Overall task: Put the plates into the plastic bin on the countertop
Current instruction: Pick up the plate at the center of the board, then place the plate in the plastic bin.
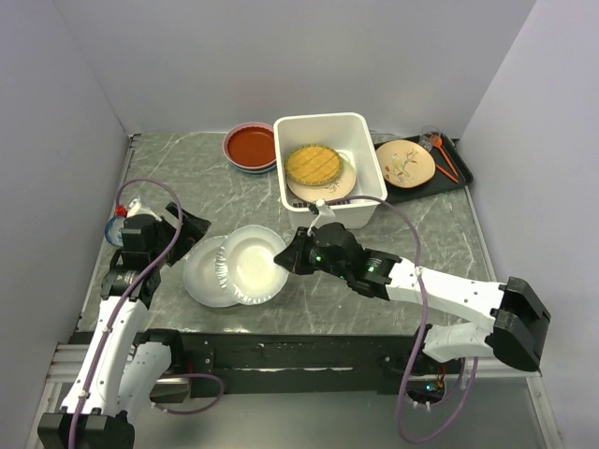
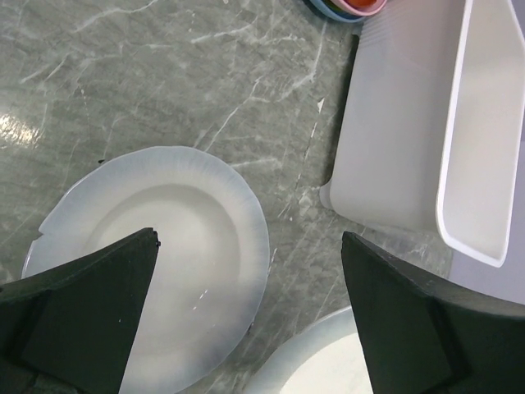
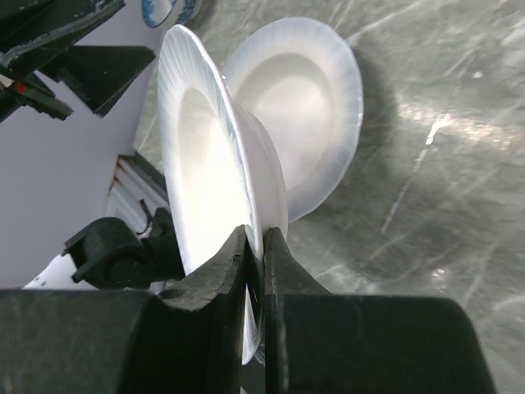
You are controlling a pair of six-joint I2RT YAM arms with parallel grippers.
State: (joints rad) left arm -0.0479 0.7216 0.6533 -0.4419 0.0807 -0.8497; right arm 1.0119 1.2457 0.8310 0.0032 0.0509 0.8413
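While rim-pinched in the nearly closed right hand (image 3: 262,240), white plate (image 3: 197,164) tilted over second plate (image 3: 308,94).

I see a black tray (image 1: 449,184) in the far right corner. Two orange utensils (image 1: 442,157) lie on its right part, close together; I can't tell whether they touch. Something clear, perhaps a glass (image 1: 430,137), sits at the tray's back edge. On my right wrist view, a small blue-patterned bowl (image 3: 157,11) is cut off by the top edge. Plain pale walls (image 1: 281,56) close in three sides.
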